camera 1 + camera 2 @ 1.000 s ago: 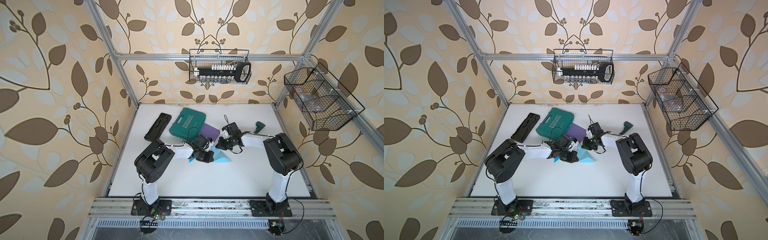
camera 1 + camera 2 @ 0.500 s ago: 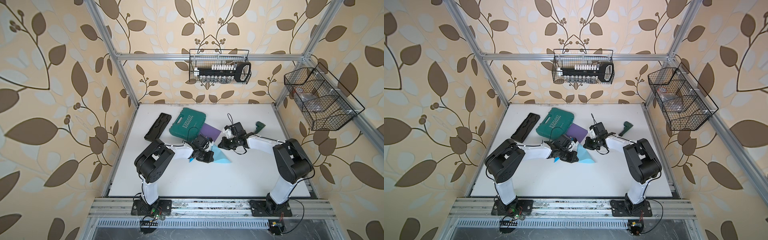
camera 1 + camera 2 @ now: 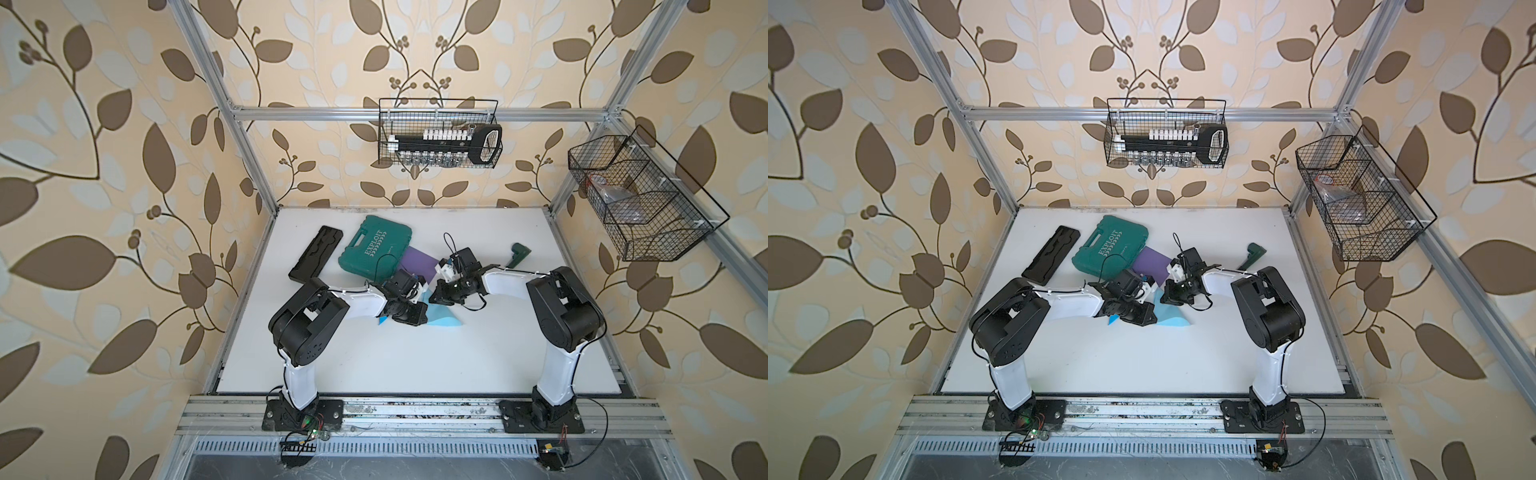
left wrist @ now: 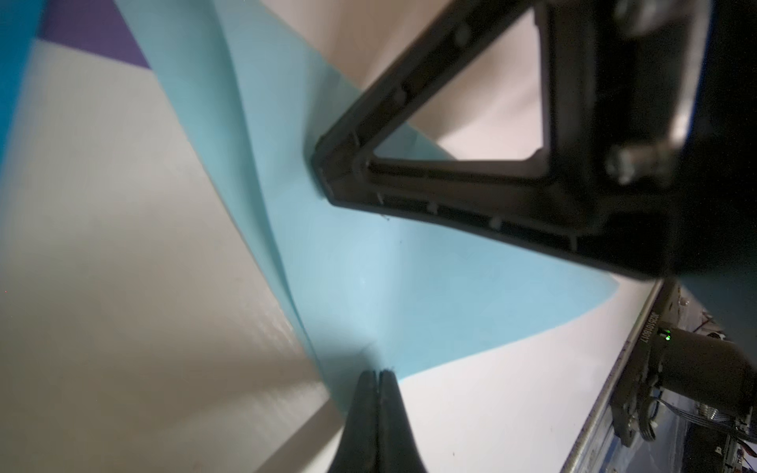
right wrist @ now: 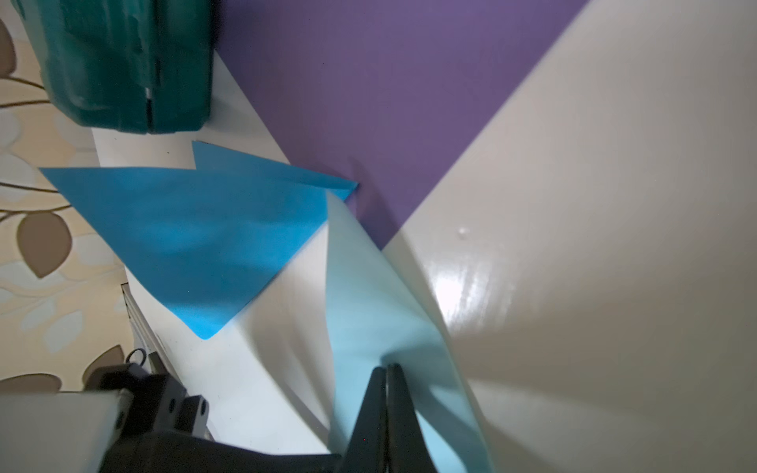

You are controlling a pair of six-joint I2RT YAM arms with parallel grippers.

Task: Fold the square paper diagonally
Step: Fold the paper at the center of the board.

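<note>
From where I stand, the white surface (image 3: 415,365) sits inside an aluminium frame (image 3: 332,112), and leaf-patterned wallpaper (image 3: 104,166) covers the walls all round. A wire basket (image 3: 438,137) hangs on the back wall with a rail of sockets in it. A second basket (image 3: 640,203) hangs on the wall at the right arm's side.

Toward the back of the surface lie a black tray (image 3: 316,259) and, just beside it, a green case (image 3: 374,249). A purple sheet (image 3: 417,259) lies next to the case, and a small dark green piece (image 3: 518,254) lies well apart from them.

The light blue paper (image 3: 444,322) lies near the middle, between the two arms. Part of it is flat and part is raised in a curve, as the wrist views show. A darker blue sheet (image 5: 184,229), folded into a triangle, lies beside it, its tip reaching the purple sheet.

The left end effector (image 4: 379,373) is clenched, its tips pinched together on the edge of the light blue paper. The right end effector (image 5: 387,368) is clenched too, its tips pressed against the raised part of the same paper. I cannot tell whether it grips any of it.
</note>
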